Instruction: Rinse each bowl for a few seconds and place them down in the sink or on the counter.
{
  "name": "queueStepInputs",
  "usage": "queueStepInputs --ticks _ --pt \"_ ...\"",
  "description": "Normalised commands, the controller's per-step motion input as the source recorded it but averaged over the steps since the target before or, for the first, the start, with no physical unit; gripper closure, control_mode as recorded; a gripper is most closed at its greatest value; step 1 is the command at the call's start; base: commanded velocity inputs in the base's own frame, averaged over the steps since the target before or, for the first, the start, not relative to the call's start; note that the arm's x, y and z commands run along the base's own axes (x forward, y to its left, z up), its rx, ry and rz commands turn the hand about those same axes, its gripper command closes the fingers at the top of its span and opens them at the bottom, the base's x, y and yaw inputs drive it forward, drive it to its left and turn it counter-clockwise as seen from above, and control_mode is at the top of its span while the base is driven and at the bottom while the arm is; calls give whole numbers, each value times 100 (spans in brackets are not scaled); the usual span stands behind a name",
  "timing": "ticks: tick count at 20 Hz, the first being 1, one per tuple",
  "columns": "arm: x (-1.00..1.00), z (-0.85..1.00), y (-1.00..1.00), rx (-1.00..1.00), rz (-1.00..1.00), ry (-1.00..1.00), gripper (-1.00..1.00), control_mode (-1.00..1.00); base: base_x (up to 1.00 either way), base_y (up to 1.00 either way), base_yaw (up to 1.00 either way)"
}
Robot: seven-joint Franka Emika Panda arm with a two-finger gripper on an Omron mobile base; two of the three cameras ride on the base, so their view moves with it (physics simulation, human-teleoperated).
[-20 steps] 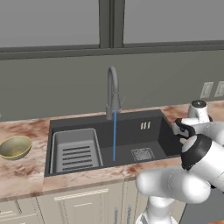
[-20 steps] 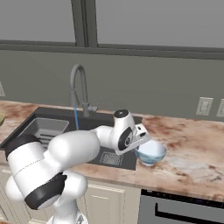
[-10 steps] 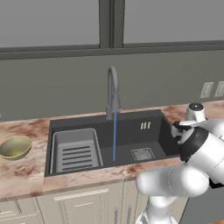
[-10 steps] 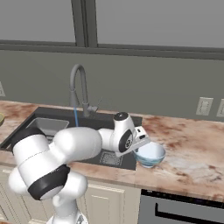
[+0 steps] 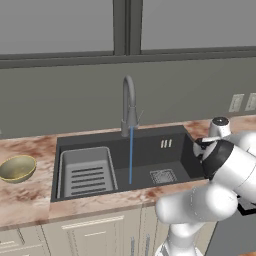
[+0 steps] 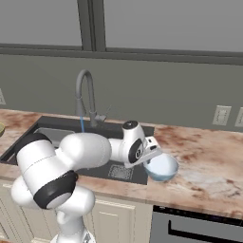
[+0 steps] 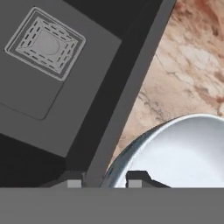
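Unlabelled counter [image 6: 204, 161], pale blue bowl [image 6: 162, 168]

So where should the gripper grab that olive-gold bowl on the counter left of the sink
Take the olive-gold bowl by its rim, coming from above with one finger inside and one outside. It sits upright and open on the counter, and the round wall is probably too wide to span.

Pale blue bowl [image 7: 183, 153] cropped (right, bottom edges)

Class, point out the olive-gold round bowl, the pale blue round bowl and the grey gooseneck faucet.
olive-gold round bowl [image 5: 17, 167], left base view, shiny inside.
pale blue round bowl [image 6: 162, 168], right base view, whitish inside.
grey gooseneck faucet [image 5: 128, 107], left base view, upright neck.
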Motion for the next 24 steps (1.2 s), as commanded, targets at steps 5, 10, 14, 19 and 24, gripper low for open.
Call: queueStepInputs --ticks 5,10,14,19,24 --pt "-4 6 -7 0 -5 -6 -100 -100 0 0 0" --pt "-2 30 0 -1 -4 -3 -100 -100 0 0 0" --pt "0 50 8 2 0 2 -100 -100 0 0 0" --pt "-1 57 10 1 2 5 -100 -100 0 0 0" --pt "-10 57 6 0 5 3 -100 -100 0 0 0"
